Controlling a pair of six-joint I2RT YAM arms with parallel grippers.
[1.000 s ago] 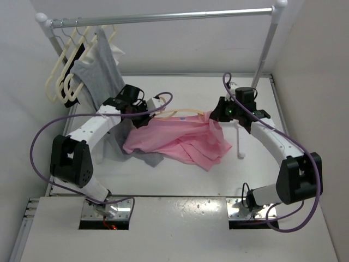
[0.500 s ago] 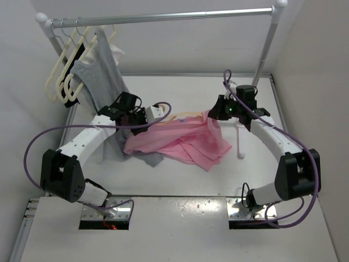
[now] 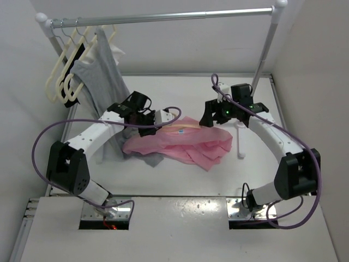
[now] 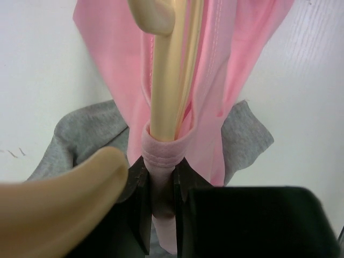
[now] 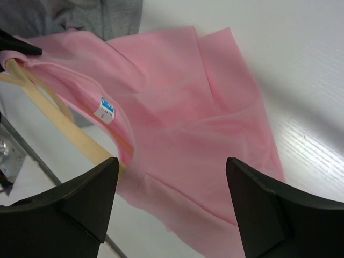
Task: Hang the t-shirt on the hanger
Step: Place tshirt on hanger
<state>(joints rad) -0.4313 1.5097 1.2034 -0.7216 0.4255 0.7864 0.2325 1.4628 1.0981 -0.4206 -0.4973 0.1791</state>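
While left tool (image 4: 161, 180) clamps the t-shirt (image 4: 239, 51) round the hanger (image 4: 169, 80) over grey cloth (image 4: 80, 134), right tool (image 5: 172, 164) hangs released

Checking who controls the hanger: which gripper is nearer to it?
Left. The left gripper clamps t-shirt fabric wrapped around the hanger; the right gripper hovers open over the t-shirt, farther off.

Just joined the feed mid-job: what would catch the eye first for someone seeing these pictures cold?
The pink t-shirt lies crumpled mid-table with the peach hanger partly inside it. The left gripper is clamped on a fold of pink fabric wrapped round the hanger's bar, while the right gripper hangs open just above the shirt. At the back left, cream hangers and a grey garment hang on the rail.
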